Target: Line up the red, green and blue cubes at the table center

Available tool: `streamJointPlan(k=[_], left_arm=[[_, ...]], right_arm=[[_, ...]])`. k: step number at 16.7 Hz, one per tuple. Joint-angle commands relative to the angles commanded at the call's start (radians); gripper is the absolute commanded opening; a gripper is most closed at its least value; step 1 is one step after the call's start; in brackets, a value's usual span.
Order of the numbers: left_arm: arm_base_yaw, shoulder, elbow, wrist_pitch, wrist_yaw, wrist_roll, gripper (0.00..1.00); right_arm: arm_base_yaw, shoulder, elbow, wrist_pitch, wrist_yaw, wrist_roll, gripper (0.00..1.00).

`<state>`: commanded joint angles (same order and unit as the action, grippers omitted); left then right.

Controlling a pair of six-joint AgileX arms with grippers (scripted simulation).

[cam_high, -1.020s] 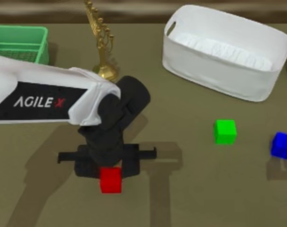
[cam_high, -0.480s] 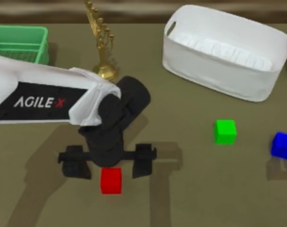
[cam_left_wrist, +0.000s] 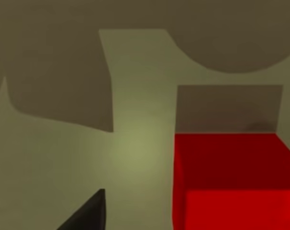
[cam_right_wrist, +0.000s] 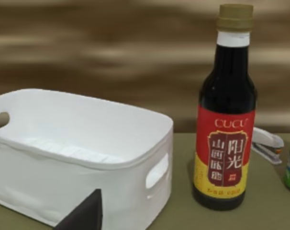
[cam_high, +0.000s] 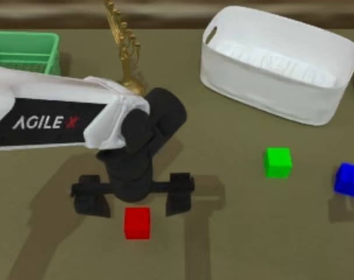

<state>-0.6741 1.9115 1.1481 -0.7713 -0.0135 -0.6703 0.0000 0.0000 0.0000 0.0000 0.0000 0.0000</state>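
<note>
1. Left gripper (cam_high: pixel 133 195), black two-finger type, fingers spread wide, holding nothing. It hangs over the wide olive-brown matte table (cam_high: pixel 241 233), left of centre.
2. Small bright red matte cube (cam_high: pixel 136 223) sits on the table just in front of the gripper, between the finger lines, not touched.
3. Bright green cube (cam_high: pixel 277 162) is right of centre; deep blue cube (cam_high: pixel 348 179) near the right edge, apart from it.
4. Right arm not seen from above; its wrist camera faces a white fabric bin (cam_right_wrist: pixel 83 158) and dark sauce bottle (cam_right_wrist: pixel 227 110). Its finger state: can't tell.
</note>
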Motion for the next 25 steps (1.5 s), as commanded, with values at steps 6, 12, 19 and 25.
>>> streamJointPlan(k=[6,12,19,25], left_arm=[[0.013,-0.097,0.109,-0.215,0.000,-0.004,1.00],[0.013,-0.108,0.106,-0.215,-0.001,-0.002,1.00],[0.164,-0.412,-0.149,-0.035,-0.014,0.056,1.00],[0.378,-0.895,-0.574,0.191,-0.019,0.199,1.00]], right_arm=[[0.000,0.000,0.000,0.000,0.000,0.000,1.00],[0.003,0.010,0.010,-0.007,-0.001,0.003,1.00],[0.086,0.378,0.344,-0.222,-0.004,0.087,1.00],[0.196,1.048,0.812,-0.545,0.001,0.201,1.00]])
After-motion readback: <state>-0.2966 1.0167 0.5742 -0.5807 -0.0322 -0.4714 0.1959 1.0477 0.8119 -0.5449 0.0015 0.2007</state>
